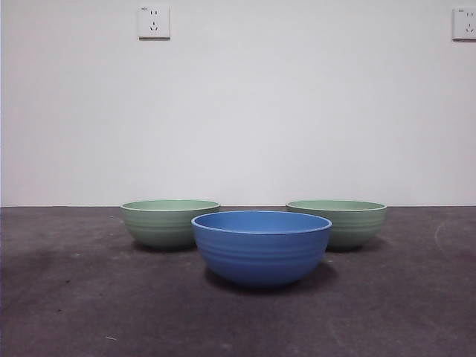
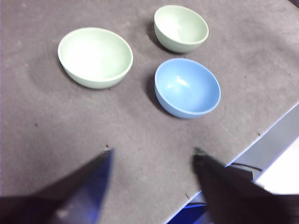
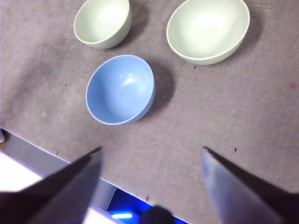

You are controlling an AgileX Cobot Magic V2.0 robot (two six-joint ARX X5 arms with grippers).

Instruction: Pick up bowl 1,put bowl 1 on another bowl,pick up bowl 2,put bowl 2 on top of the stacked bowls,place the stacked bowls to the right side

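Observation:
Three ribbed bowls stand apart on the dark table. The blue bowl [image 1: 260, 247] [image 2: 188, 87] [image 3: 120, 88] is nearest the front edge. Behind it sit one pale green bowl [image 1: 169, 223] [image 2: 95, 57] [image 3: 103, 21] to the left and a second pale green bowl [image 1: 338, 222] [image 2: 181, 28] [image 3: 208, 29] to the right. All three are upright and empty. My left gripper [image 2: 153, 154] hangs open and high over the table, near its front edge. My right gripper [image 3: 152, 150] is open too, high above the front edge on the right side. Neither arm shows in the front view.
The dark grey table [image 1: 74, 297] ends at a pale front edge [image 2: 275, 140] [image 3: 37, 158]. A white wall behind carries two sockets [image 1: 154, 21] [image 1: 464, 24]. Bare table surface lies left and right of the bowls.

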